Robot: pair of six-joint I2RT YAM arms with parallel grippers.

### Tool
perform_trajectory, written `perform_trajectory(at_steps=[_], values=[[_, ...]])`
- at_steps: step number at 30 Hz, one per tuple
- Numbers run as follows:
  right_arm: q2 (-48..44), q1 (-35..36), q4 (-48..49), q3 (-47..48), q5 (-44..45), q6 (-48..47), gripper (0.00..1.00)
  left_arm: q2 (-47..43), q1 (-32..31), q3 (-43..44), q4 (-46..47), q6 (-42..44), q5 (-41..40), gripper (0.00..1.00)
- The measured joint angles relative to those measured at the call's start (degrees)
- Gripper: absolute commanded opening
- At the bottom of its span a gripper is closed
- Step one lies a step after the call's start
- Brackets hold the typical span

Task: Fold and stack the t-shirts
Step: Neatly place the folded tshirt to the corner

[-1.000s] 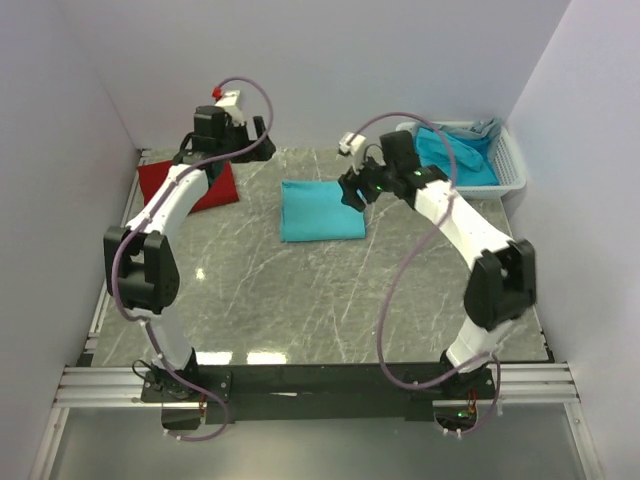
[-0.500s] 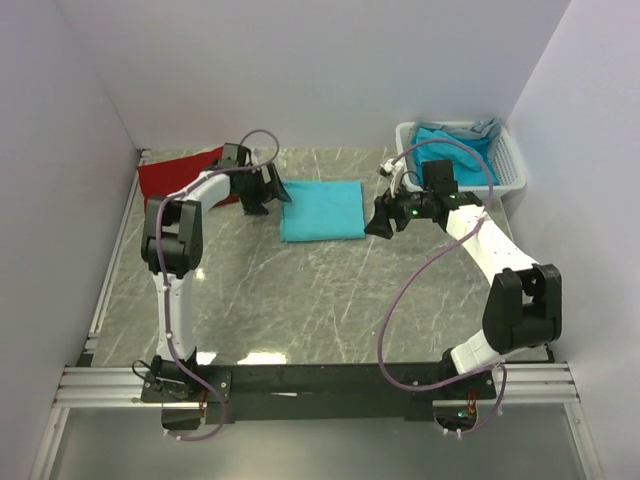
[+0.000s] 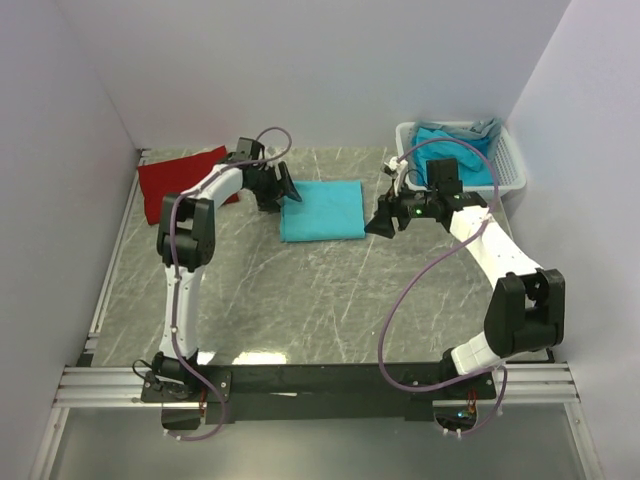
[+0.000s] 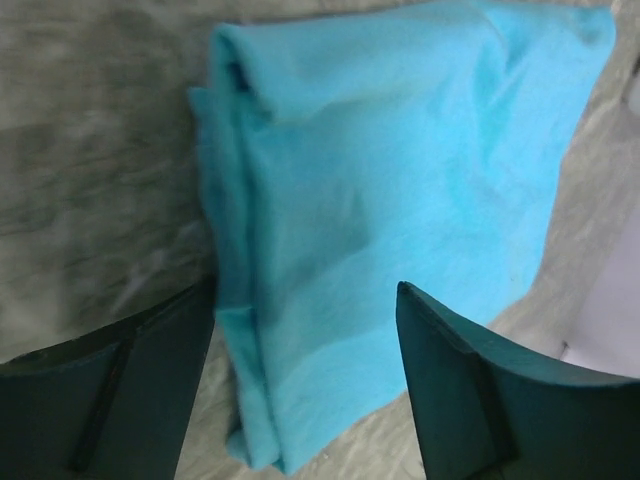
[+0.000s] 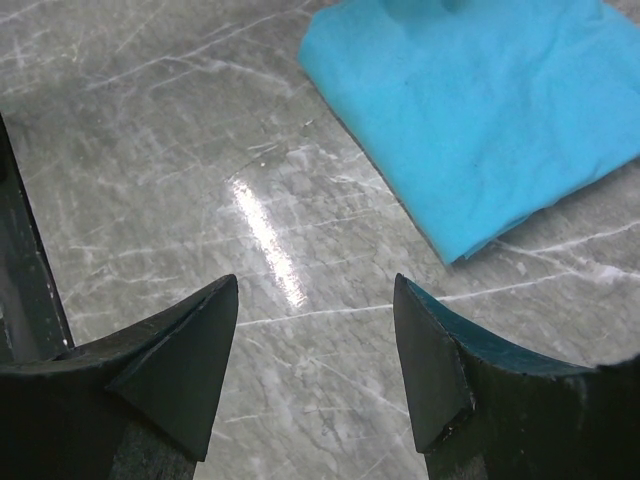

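A folded turquoise t-shirt (image 3: pixel 321 210) lies on the grey marble table at the back middle. It also shows in the left wrist view (image 4: pixel 390 190) and in the right wrist view (image 5: pixel 490 110). My left gripper (image 3: pixel 288 194) is open and low at the shirt's left edge, its jaws straddling the folded edge (image 4: pixel 305 340). My right gripper (image 3: pixel 378 224) is open and empty, just off the shirt's right side, over bare table (image 5: pixel 315 340). A folded red t-shirt (image 3: pixel 178 178) lies at the back left. More turquoise shirts (image 3: pixel 455 155) fill the basket.
A white slatted plastic basket (image 3: pixel 512 170) stands at the back right corner. White walls close in the left, back and right sides. A metal rail (image 3: pixel 320 385) runs along the near edge by the arm bases.
My left gripper has come down from above the red shirt to the turquoise shirt's left edge. My right gripper has shifted a little at the shirt's right side.
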Motion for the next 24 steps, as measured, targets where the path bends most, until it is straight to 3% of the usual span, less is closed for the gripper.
perform_trajectory(at_steps=[3,9,10,12,13,19,24], values=[[-0.07,-0.28,0.02,-0.02,-0.35,0.04,0.70,2.95,-0.83,4.70,-2.97,0.11,1.57,0.74],[-0.92,-1.60,0.04,-0.04,-1.60,0.22,0.70,5.03,-3.26,7.74,-5.57,0.39,0.20,0.48],[-1.09,-1.90,0.04,-0.04,-1.79,0.22,0.70,5.09,-3.45,7.45,-5.60,0.44,-0.28,0.33],[-1.29,-2.43,0.04,-0.04,-2.14,0.20,0.70,5.07,-3.54,6.43,-5.38,0.20,-0.81,0.18],[-1.33,-2.62,0.04,-0.04,-2.23,0.20,0.70,5.07,-3.50,5.79,-4.94,-0.02,-0.37,0.02],[-1.33,-3.41,-0.02,-0.04,-2.69,0.20,0.70,3.61,-3.39,3.87,-3.02,0.83,0.33,0.00],[-1.36,-4.02,-0.04,-0.04,-3.04,0.17,0.70,-0.22,-4.24,1.81,-4.72,5.20,-8.83,0.00]])
